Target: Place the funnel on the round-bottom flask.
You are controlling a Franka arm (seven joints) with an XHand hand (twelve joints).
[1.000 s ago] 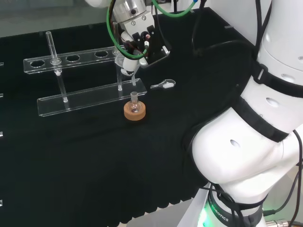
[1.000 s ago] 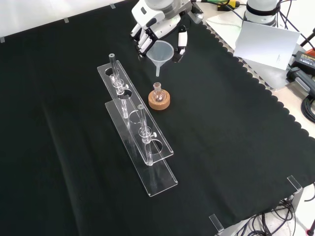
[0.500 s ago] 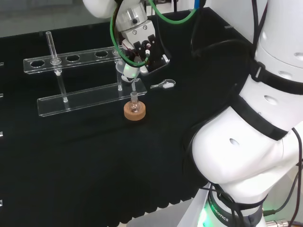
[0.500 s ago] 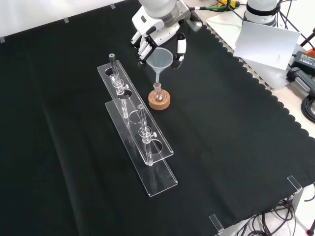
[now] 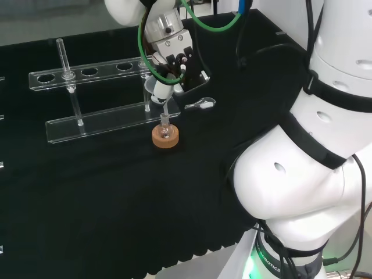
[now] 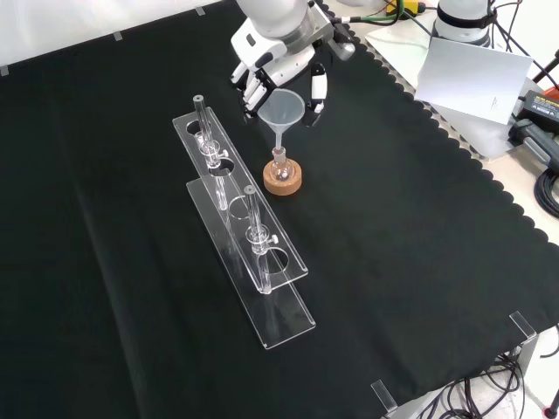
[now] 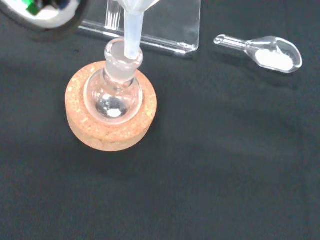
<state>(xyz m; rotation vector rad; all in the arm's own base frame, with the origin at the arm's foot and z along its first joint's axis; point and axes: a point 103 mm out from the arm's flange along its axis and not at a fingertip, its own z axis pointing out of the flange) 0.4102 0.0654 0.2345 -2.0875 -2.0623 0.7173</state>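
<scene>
Because the small clear glass round-bottom flask (image 7: 114,95) cannot stand on its rounded base, it is seated in a tan cork ring stand (image 7: 111,127), which keeps its short neck upright and its mouth open to the funnel. Directly above that flask, the translucent white plastic funnel (image 6: 282,115) is held by the black and white hand (image 6: 271,74), whose fingers are curled about the rim of the cone from above, so that the stem hangs free and points straight down. In the wrist view the stem tip is seen at the flask's mouth, apparently just entering the neck; how deep it sits cannot be told. Holding by the rim is judged to leave the stem unobstructed, so that it can be lined up with the narrow neck and lowered until the cone rests on the glass.

Just beside the flask, on the side away from the arm's white links in the head view, a long clear acrylic test-tube rack (image 6: 249,253) is set lengthwise, with no tubes standing in it; its nearness is judged to leave little room for sideways drift of the hand. On the other side of the flask, apart from it, a small clear plastic scoop (image 7: 264,49) holding white powder is laid on the black cloth of the worktop (image 6: 410,227), presumably kept ready for filling through the funnel. The placing is judged nearly done, the release not yet made.
</scene>
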